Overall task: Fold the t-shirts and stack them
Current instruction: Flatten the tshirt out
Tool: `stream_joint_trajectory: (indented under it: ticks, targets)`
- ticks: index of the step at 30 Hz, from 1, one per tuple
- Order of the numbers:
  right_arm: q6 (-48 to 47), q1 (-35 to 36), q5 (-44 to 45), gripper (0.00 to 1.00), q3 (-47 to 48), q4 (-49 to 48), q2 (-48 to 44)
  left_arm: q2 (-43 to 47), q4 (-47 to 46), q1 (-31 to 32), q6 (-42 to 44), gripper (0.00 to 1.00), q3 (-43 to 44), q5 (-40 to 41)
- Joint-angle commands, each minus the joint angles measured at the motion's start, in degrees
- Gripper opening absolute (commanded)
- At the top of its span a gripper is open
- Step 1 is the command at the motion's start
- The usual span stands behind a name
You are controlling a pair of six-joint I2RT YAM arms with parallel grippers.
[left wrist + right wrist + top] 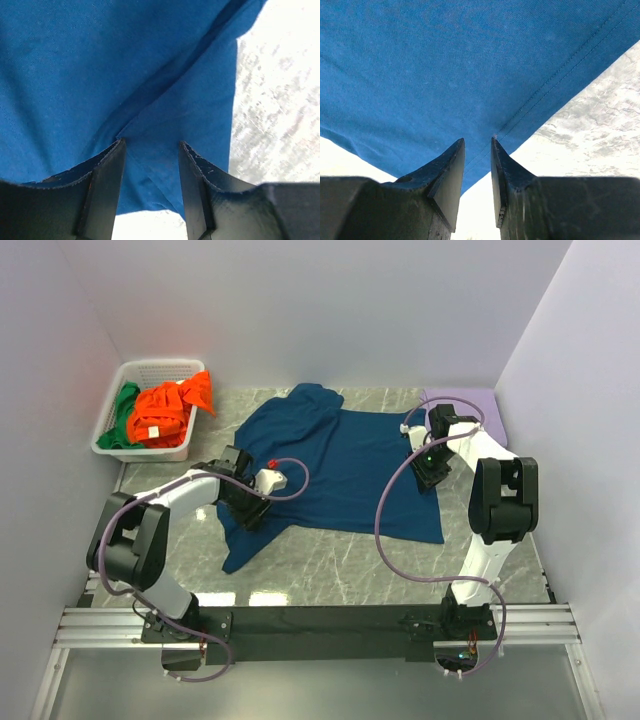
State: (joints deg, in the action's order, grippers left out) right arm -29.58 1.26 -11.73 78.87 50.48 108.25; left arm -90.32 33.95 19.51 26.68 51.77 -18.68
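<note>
The navy blue t-shirt lies spread on the marble table, its upper left part bunched; no chest print shows. My left gripper is low over its left edge. In the left wrist view it is open, with a fold of the navy cloth just past the fingertips. My right gripper is at the shirt's right edge. In the right wrist view it is open by a narrow gap, tips at the stitched hem. The orange shirt and green shirt lie in the basket.
The white slotted basket stands at the back left corner. A lilac cloth lies at the back right against the wall. White walls close in three sides. Bare marble shows between the shirt and the arm bases.
</note>
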Motion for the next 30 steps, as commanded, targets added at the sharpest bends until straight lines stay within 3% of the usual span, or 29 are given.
stream_joint_trajectory:
  ticks: [1,11,17,30]
  targets:
    - [0.1,0.1,-0.8,0.35,1.6,0.8,-1.7,-1.6,-2.3,0.7,-0.6,0.52,2.0,1.5]
    - [-0.2,0.1,-1.5,0.35,1.4,1.0,-1.6,-3.0,-1.8,0.7,-0.8,0.63,5.5,1.8]
    - [-0.4,0.1,-1.5,0.34,0.9,0.8,-1.5,-0.8,-0.1,0.7,-0.5,0.54,7.2,0.4]
    - [-1.0,0.0,-0.5,0.34,0.7,0.7,-1.5,-5.7,-1.1,0.8,0.0,0.45,6.9,0.2]
